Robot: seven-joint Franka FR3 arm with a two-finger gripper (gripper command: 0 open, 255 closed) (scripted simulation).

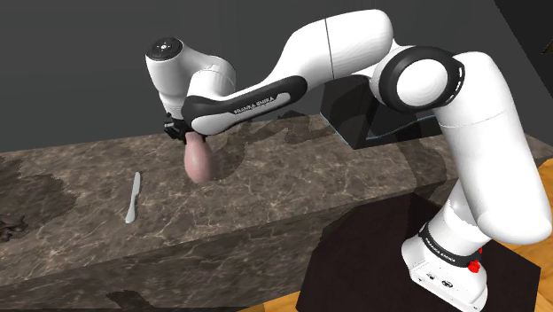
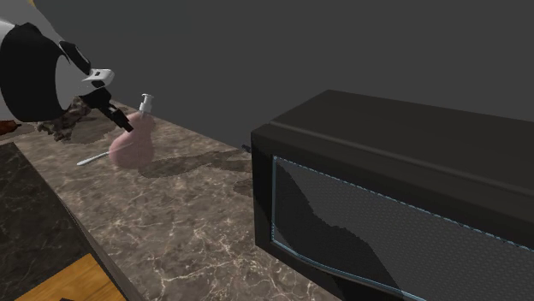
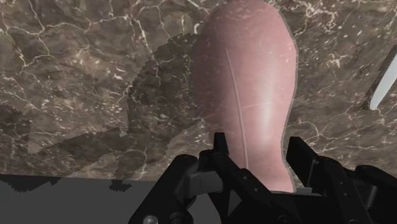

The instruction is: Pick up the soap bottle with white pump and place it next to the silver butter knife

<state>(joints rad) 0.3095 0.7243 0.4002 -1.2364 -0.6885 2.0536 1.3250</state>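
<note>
A pink soap bottle (image 1: 202, 159) with a white pump (image 2: 146, 103) hangs tilted, a little above the brown marble counter (image 1: 292, 191). My black gripper (image 1: 182, 131) is shut on its narrow neck. In the wrist view the fingers (image 3: 224, 153) clasp the neck while the bottle's body (image 3: 248, 95) stretches away toward the counter. The gripper (image 2: 120, 120) holds the bottle (image 2: 133, 147) from the second exterior view's left. The silver butter knife (image 1: 133, 197) lies flat on the counter, toward the shoulder view's left of the bottle. A strip of the knife (image 3: 383, 89) shows beside the bottle.
A large black box (image 2: 402, 197) with a mesh front stands on the counter at the second exterior view's right; it is the box (image 1: 363, 111) behind the arm. A dark wall runs along the counter's far side. The stand (image 1: 443, 266) sits on a dark mat.
</note>
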